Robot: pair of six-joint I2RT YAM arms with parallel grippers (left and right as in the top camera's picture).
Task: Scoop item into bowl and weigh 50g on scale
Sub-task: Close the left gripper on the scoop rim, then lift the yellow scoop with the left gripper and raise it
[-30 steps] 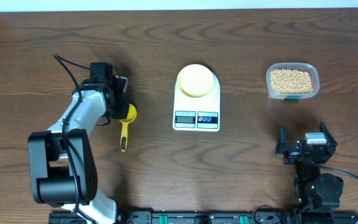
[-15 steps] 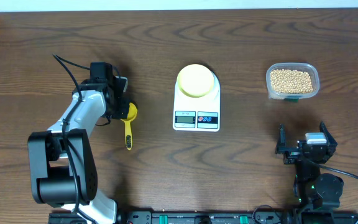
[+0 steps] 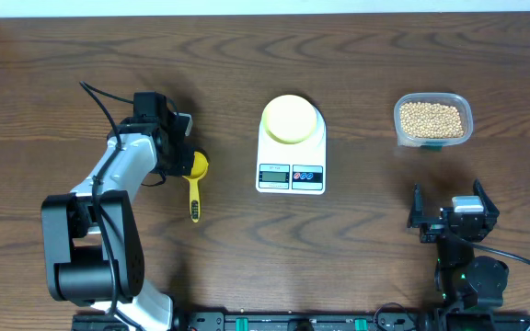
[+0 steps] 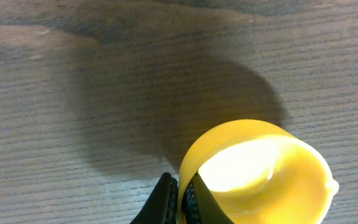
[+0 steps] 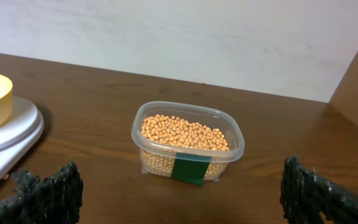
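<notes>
The beans (image 3: 432,118) are sitting heaped in the clear tub (image 5: 188,109) at the table's far right, well apart from the pale bowl (image 3: 290,119), which is resting on the scale (image 3: 291,175). Left of the scale, the left gripper (image 4: 180,190) is pinching the cup wall of the yellow scoop (image 3: 194,179), its jaws nearly together. The right gripper (image 3: 449,210) is hanging with its jaws wide apart, holding nothing, near the tub.
</notes>
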